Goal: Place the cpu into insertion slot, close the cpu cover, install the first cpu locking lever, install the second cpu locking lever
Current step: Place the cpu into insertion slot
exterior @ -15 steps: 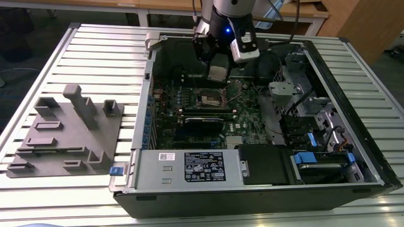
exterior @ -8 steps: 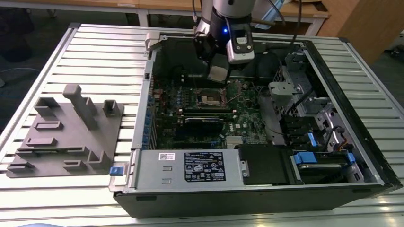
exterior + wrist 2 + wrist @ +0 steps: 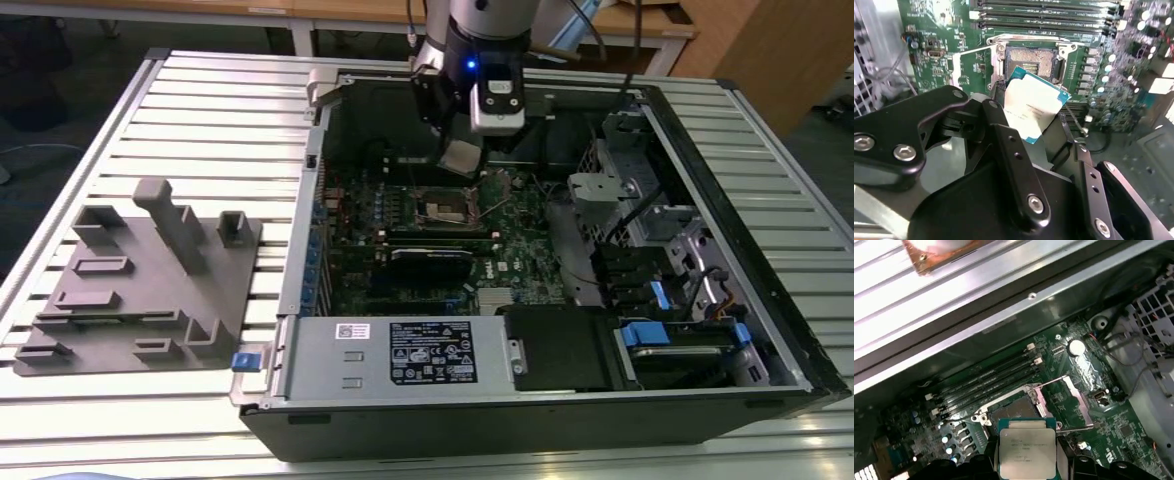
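You've 1 cpu (image 3: 1026,452) clamped btwn the jaws, just above 1 bare socket (image 3: 1013,411); 1 cpu cover (image 3: 1077,401) swung open.

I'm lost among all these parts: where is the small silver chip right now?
In the second wrist view the cpu is pinched between the fingers, poised over the open socket on the motherboard.

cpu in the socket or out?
Out. In the second wrist view the gripper holds the cpu clear of the socket, whose contact field lies bare.
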Motion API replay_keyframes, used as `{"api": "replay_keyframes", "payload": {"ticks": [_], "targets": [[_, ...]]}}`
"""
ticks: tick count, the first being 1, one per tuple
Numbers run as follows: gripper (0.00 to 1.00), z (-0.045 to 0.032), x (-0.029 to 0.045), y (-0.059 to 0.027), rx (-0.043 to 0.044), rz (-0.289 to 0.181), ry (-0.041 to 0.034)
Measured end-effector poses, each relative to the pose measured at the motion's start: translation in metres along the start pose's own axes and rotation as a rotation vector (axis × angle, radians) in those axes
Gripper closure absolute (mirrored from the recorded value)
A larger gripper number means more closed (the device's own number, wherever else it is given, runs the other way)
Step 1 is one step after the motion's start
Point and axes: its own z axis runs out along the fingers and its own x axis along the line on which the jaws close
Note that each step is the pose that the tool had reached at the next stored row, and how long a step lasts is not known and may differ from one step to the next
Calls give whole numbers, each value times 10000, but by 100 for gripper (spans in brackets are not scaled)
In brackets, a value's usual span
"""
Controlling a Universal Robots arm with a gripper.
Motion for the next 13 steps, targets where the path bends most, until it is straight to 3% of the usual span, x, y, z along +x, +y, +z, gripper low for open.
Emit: {"api": "replay_keyframes", "payload": {"ticks": [8,13], "targets": [[46,9,-1,-1,-28,1417,-131],[46,9,0,-1,-28,1464,-135]]}}
